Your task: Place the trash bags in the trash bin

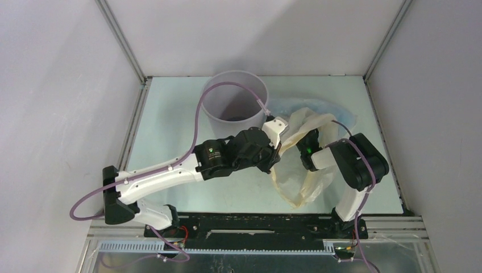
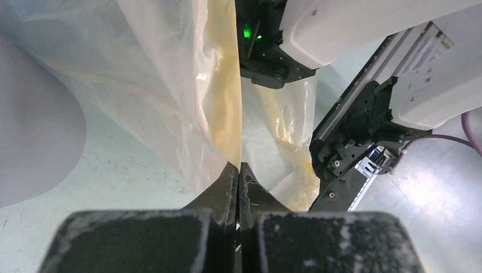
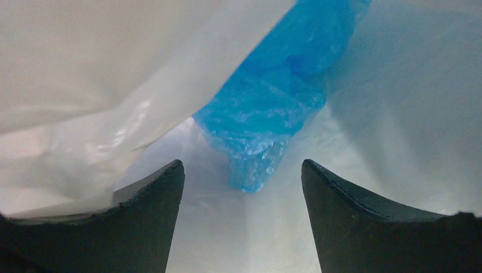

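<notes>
The grey round trash bin (image 1: 235, 96) stands upright at the back centre of the table. A cream-yellow trash bag (image 1: 301, 165) is draped to its right, over a pale blue bag (image 1: 341, 114). My left gripper (image 1: 277, 152) is shut on a fold of the cream-yellow bag (image 2: 224, 114), just right of the bin. My right gripper (image 1: 304, 142) reaches under the cream film; its jaws stand wide open (image 3: 241, 182) with nothing between them, and the crumpled tip of a bright blue bag (image 3: 273, 108) hangs just beyond them.
Metal frame rails (image 1: 133, 122) border the table left and right. The bin's wall shows at the left of the left wrist view (image 2: 34, 148). The right arm's body (image 2: 369, 68) is close to my left gripper.
</notes>
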You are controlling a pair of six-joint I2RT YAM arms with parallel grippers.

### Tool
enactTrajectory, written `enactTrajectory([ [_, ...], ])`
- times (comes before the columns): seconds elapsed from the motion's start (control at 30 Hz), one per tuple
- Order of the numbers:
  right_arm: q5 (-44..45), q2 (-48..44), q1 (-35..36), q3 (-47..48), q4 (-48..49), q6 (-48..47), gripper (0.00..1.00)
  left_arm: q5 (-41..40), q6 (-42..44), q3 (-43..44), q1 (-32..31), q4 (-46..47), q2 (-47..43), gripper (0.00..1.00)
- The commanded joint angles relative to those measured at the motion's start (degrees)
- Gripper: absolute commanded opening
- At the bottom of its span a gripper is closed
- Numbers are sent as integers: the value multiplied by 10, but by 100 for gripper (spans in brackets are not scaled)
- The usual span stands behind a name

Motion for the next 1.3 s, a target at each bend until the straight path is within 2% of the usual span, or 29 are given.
enactTrajectory([
  [0.0, 23, 22, -13, 15, 67, 30, 82, 22, -12, 36, -1, -7, -10, 0],
  [0.07, 26, 24, -15, 24, 55, 25, 91, 27, -13, 39, -1, -8, -12, 0],
  [0.13, 41, 20, -12, 34, 27, 23, 93, 34, -14, 40, -2, -8, -15, 0],
  [0.3, 68, 32, -12, 60, -14, 29, 92, 53, -19, 43, -2, -14, -23, 0],
  [0.47, 62, 74, -22, 92, -3, 19, 86, 32, -23, 27, -2, -18, -47, 0],
  [0.57, 49, 89, -35, 105, -3, 19, 75, 23, -20, 9, -2, -18, -60, 0],
  [0.77, 61, 36, -34, 67, -6, -3, 25, -31, -14, -11, -2, -22, -56, 0],
  [0.9, 55, -16, -33, 5, 5, -6, 3, -42, -10, -14, -2, -22, -41, 0],
  [0.93, 50, -27, -32, -11, 12, -6, 0, -44, -9, -16, -2, -20, -36, 0],
  [1.03, 30, -62, -31, -47, 18, 0, 0, -54, -8, -28, -2, -9, -26, 0],
  [1.13, 11, -110, -29, -60, -37, 6, 0, -82, -12, -41, -2, 7, -17, 0],
  [1.27, 18, -166, -23, -90, -54, 1, 0, -104, -16, -53, -2, 19, -33, 0],
])
